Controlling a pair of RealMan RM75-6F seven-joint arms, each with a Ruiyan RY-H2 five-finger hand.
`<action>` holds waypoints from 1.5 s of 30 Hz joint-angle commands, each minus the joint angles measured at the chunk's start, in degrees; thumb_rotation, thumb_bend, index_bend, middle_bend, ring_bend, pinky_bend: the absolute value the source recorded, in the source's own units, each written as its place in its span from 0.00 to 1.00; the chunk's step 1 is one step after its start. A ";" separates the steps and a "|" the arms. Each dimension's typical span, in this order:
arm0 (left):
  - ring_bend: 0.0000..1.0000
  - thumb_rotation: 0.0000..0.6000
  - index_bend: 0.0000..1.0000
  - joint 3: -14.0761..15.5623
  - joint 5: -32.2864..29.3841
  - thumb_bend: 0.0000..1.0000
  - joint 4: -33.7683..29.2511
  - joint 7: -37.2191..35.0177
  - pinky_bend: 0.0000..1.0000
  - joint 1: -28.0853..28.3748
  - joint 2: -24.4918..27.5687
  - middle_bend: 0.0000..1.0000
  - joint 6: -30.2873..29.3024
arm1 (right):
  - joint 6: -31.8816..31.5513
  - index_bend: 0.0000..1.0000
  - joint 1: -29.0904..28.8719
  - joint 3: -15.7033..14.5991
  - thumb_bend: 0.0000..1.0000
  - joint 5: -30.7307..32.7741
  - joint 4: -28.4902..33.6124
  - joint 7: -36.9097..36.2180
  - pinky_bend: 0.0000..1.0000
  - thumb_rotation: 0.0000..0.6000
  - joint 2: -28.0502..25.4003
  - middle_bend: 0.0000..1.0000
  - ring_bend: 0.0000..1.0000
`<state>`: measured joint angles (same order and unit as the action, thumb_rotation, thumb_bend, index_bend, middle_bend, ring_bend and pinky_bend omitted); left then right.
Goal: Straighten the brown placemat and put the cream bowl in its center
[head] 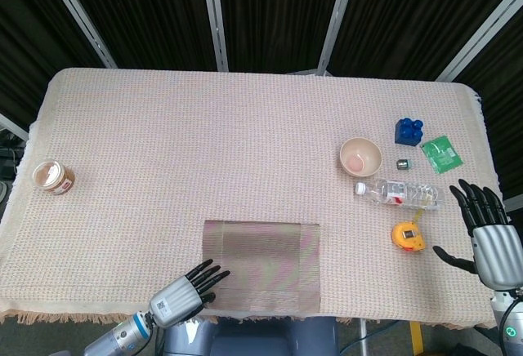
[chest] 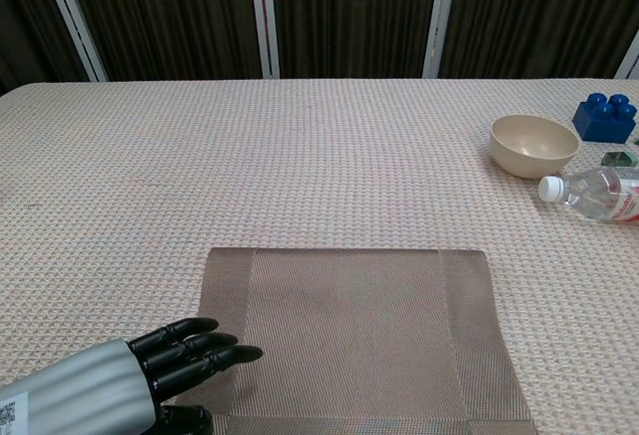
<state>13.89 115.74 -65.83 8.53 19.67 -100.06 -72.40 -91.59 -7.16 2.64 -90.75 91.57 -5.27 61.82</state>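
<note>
Head view. Brown placemat (head: 261, 265) at 6 o'clock of the bench (head: 204, 144), edges roughly parallel to the near bench edge. Left robot hand (head: 186, 293) at the mat's near-left corner, fingers extended and slightly apart, fingertips over the mat border, holding nothing. Cream bowl (head: 360, 157) at 3 o'clock, well apart from the mat, upright. Right robot hand (head: 489, 238) at 4 o'clock, fingers spread, empty. Clear bottle (head: 397, 193) lying just beside the bowl at its 6 o'clock; yellow tape measure (head: 409, 235) between bottle and right robot hand.

Chest view. Left robot hand (chest: 150, 370) at 7 o'clock, dark fingertips resting on or just above the mat's left border; contact not certain. Brown placemat (chest: 349, 340) square to the frame. Cream bowl (chest: 534, 145) at 2 o'clock, clear bottle (chest: 595, 196) near it.

Hazards, as judged. Drag by left fingertips likely to skew or bunch an already straight mat. Reach for bowl liable to knock bottle or tape measure lying in the approach path. Shallow grip on the rim prone to tip the bowl.
</note>
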 commanded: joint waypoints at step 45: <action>0.00 1.00 0.68 -37.15 -40.70 0.50 -1.37 -4.47 0.00 20.22 4.82 0.00 17.17 | 2.96 0.01 -0.26 1.91 0.00 1.18 -0.41 0.67 0.00 1.00 -0.10 0.00 0.00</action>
<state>-23.39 76.29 -68.99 5.21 39.88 -95.61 -55.81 -88.67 -7.39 4.54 -89.61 91.18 -4.65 61.68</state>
